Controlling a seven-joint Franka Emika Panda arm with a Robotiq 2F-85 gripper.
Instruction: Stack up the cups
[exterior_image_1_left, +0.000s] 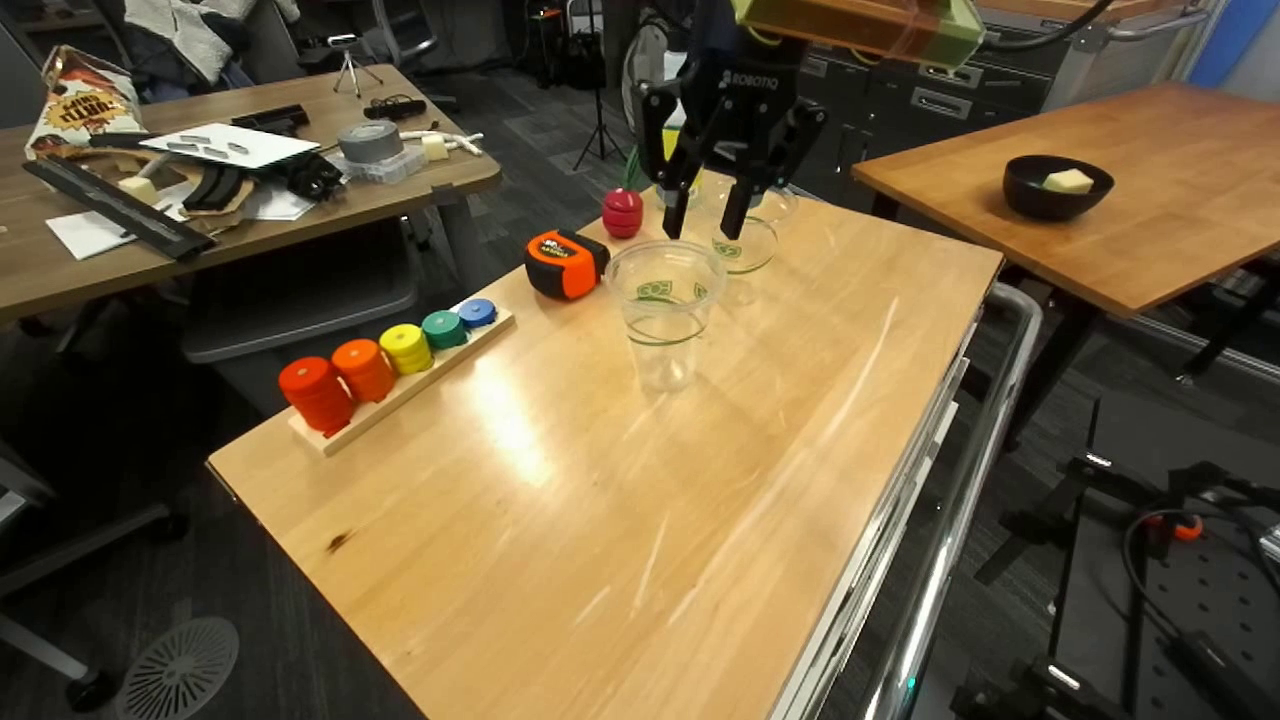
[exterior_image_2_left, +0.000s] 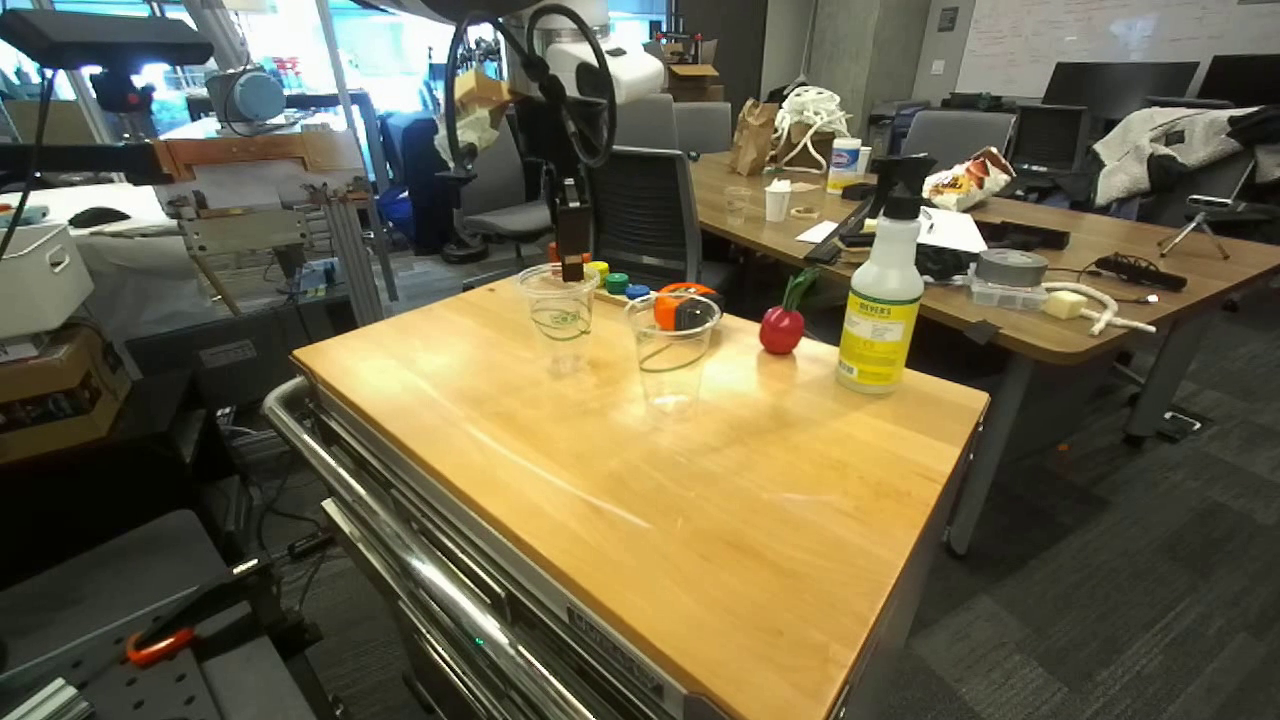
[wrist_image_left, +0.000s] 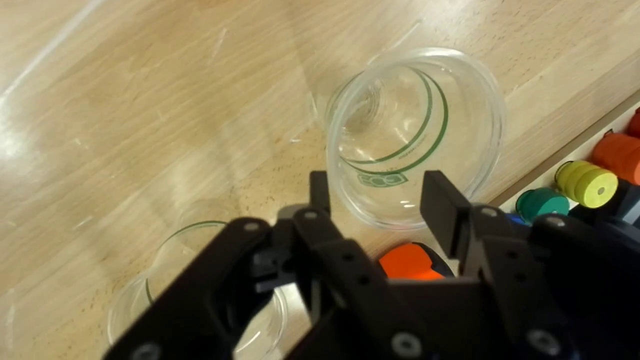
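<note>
While the black gripper (exterior_image_1_left: 704, 228) hangs, jaws spread, a clear plastic tumbler (exterior_image_1_left: 664, 318) stands just below, inside the wooden table (exterior_image_1_left: 600, 560) edges.

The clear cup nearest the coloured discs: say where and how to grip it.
Probably pinch the cup by one side of its rim, straddled from above: the cup stands upright, rim up, and the open end effector seems to span less than the rim's width.
</note>
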